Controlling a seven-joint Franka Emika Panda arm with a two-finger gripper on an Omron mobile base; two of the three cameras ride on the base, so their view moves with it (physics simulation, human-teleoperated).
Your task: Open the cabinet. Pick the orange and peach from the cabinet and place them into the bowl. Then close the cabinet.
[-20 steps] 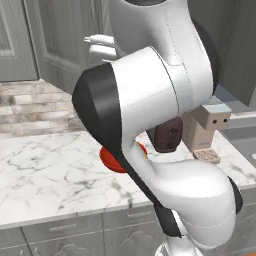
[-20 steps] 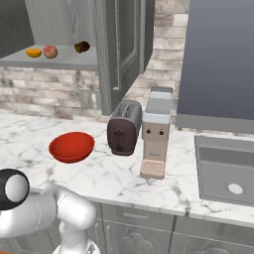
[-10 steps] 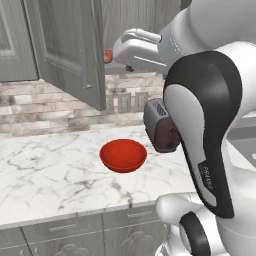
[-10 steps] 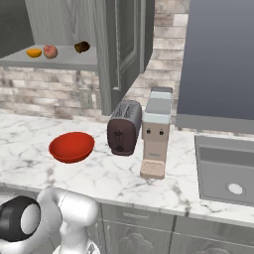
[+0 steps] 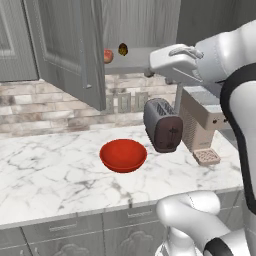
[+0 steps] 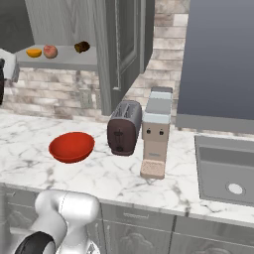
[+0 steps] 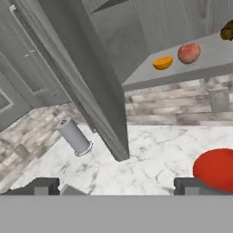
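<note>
Arm swung right, marble counter [image 5: 55, 170], brick backsplash [image 6: 163, 54]

Hand view. Cabinet [image 7: 136, 41] open; the edge of its left door [image 7: 86, 86] runs diagonally from upper left down to the middle of the frame. Grey shelf [image 7: 191, 68] visible inside. On the shelf: orange [image 7: 162, 62] at left, peach [image 7: 189, 53] just beside it on the right, close but whether touching cannot be told. Dark brown-and-yellow object [image 7: 227, 31] further right on the shelf, cut by the frame edge. Below: brick backsplash with a wall outlet [image 7: 219, 100], then white marble counter [image 7: 150, 159]. Red bowl [image 7: 217, 169] on the counter at lower right, partly cropped. Grey cylinder [image 7: 75, 136] stands tilted in frame at left. Both finger tips [image 7: 42, 185] sit wide apart at the bottom, nothing between them.
</note>
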